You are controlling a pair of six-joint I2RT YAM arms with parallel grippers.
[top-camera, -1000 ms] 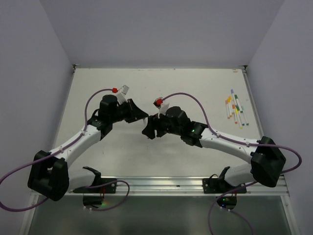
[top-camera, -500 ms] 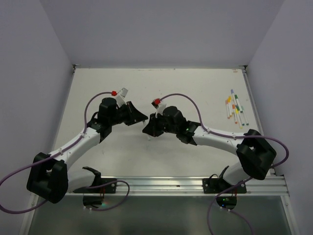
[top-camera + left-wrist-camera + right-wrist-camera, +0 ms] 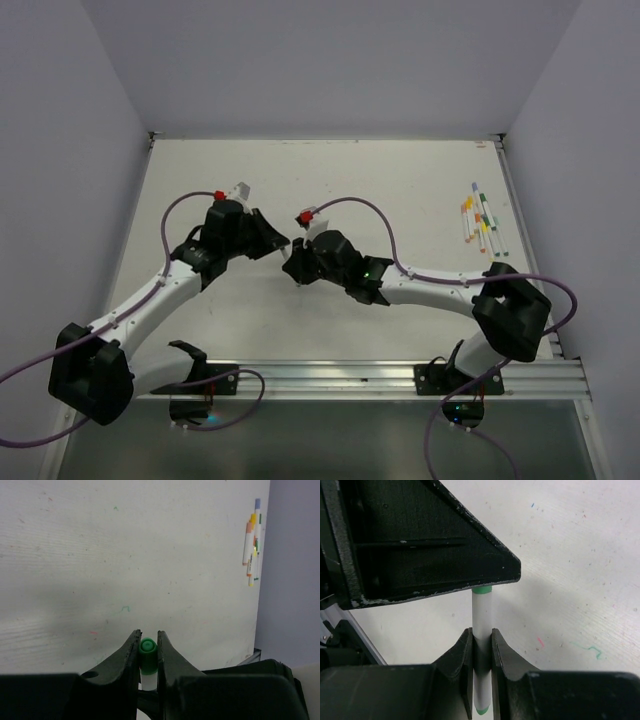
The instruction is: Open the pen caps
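1. The left claw (image 3: pixel 148 635) is clamped on a green cap (image 3: pixel 148 651).
2. The right claw (image 3: pixel 481 631), directly opposite, grips that pen's barrel (image 3: pixel 482 611).
3. The cap appears seated and not yet pulled.
4. The other pens (image 3: pixel 482 222) lie well apart beyond the right claw, seemingly untouched.

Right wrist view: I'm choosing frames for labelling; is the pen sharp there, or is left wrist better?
Right wrist view: pen barrel crisp, soft grey shadow on the table beside it. Left wrist view: green cap in focus, broad shadow across the table; spare pens far right small and soft.
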